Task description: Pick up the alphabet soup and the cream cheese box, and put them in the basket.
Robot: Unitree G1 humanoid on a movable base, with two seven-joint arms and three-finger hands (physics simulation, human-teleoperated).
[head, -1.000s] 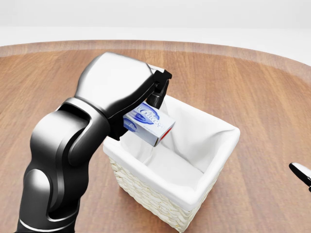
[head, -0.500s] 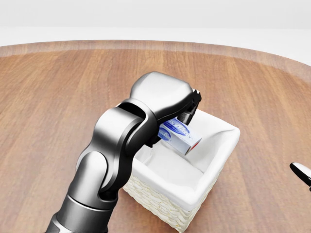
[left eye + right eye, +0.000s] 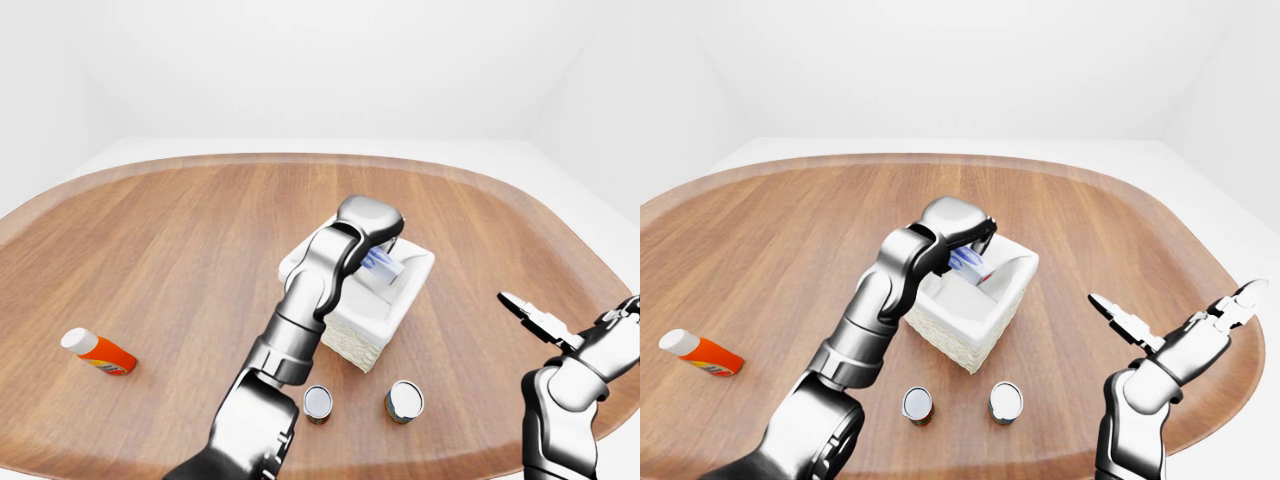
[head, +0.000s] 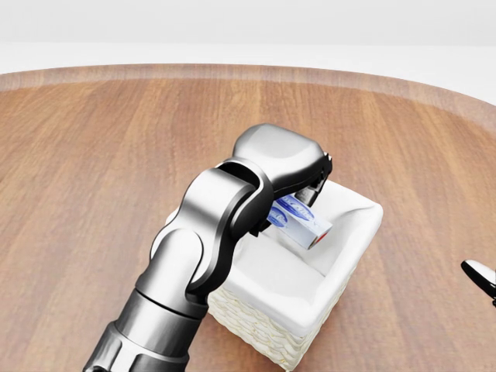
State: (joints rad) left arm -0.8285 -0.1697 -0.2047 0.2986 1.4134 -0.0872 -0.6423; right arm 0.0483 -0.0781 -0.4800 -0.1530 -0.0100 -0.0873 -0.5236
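Note:
The cream cheese box [image 4: 298,218], blue and white with a red end, hangs tilted over the inside of the white-lined wicker basket [image 4: 366,219]. My left hand [image 4: 308,194] is shut on the box from above, and the forearm hides the basket's left side. In the left-eye view two small cans [image 3: 318,402] [image 3: 405,400] stand upright below the basket. Only their lids show, so I cannot tell which is the alphabet soup. My right hand [image 3: 1175,322] hovers to the right of the basket, open and holding nothing.
An orange bottle with a white cap [image 3: 98,352] lies on its side at the far left of the round wooden table [image 3: 180,230]. The table's edge curves close behind my right hand.
My left arm has swung to the right and stretched out, carrying the cream cheese box from the basket's left rim to over its middle and lower. The right hand has stayed still.

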